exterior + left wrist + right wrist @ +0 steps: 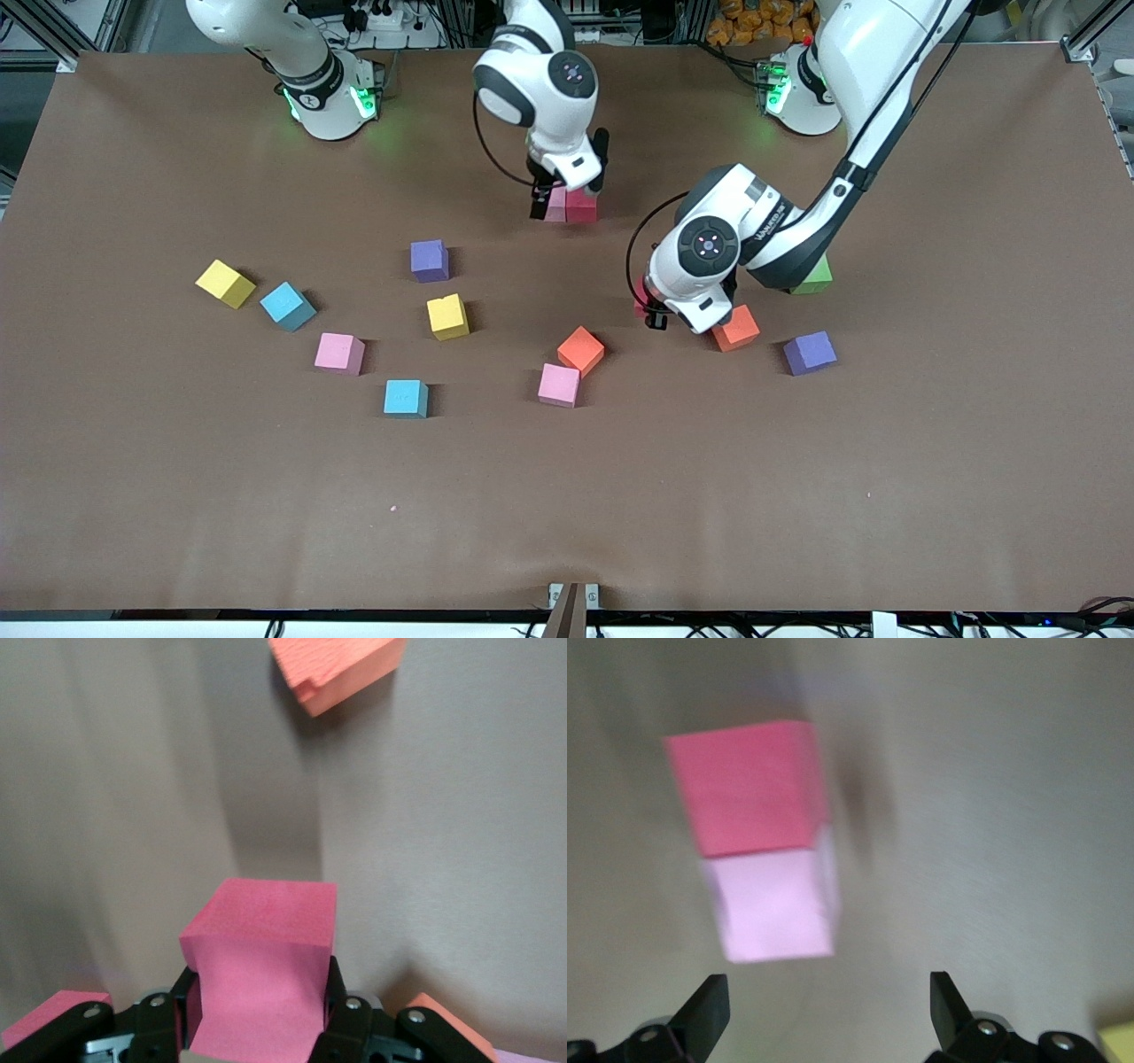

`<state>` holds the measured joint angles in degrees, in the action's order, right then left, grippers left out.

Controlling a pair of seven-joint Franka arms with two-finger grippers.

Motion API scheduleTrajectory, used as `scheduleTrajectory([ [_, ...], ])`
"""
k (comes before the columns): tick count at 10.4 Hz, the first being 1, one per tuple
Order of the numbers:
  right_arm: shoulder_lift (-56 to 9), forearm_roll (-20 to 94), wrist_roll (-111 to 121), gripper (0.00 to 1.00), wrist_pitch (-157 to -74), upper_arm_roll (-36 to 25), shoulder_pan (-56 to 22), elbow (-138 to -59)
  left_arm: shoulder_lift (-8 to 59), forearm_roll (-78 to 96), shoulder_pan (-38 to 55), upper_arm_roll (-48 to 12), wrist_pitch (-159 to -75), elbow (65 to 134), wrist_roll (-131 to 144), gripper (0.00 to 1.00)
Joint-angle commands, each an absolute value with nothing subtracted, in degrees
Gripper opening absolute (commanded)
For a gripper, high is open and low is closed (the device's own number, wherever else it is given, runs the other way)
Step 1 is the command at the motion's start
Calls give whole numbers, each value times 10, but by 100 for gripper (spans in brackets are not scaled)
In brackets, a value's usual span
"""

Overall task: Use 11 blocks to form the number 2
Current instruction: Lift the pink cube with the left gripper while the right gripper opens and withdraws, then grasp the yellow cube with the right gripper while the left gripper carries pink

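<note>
Bench (pixel 567 496): brown, flat, carries all the blocks but the held one, scattered loose. Left hand (pixel 653 312) low over the bench between the placed pair and the orange blocks, pinching a red block (pixel 261 979); fingers (pixel 347 1014) pressed on two facing sides, block seated square between them. Right hand (pixel 567 190) just over the placed pair, spread wide, holding nothing; pink block (pixel 556 206) and second red block (pixel 581 206) sit touching side by side on the bench, start of the number 2. Loose stock nearer the front camera: two orange (pixel 581 350) (pixel 736 329), two purple (pixel 430 260) (pixel 810 353), two pink (pixel 339 353) (pixel 559 385), two yellow (pixel 225 283) (pixel 447 316), two blue (pixel 287 306) (pixel 406 398); green cube (pixel 815 279) partly under the left arm, not req'd. Handling, judged: foam cubes, light, soft, matte so not slippery, will dent under hard squeeze, not fragile. Take across two parallel faces, mid-height, moderate grip; a nudge will shift neighbours, so set down straight.
</note>
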<state>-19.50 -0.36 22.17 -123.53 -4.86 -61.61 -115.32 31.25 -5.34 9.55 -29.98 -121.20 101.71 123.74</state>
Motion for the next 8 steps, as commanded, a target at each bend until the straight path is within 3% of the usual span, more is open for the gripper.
scheduleTrajectory([
  [1, -190, -18, 214, 100, -1219, -52, -543, -1137, 293, -41, 90, -307, -1262, 1066, 1273, 30],
  [3, -202, -19, 207, 100, -1230, -75, -494, -1118, 285, -41, 89, -314, -1314, 1104, 1291, 24],
  [8, -282, -8, 48, 100, -1255, -81, -388, -1050, 277, -42, 98, -336, -1360, 1168, 1365, 24],
])
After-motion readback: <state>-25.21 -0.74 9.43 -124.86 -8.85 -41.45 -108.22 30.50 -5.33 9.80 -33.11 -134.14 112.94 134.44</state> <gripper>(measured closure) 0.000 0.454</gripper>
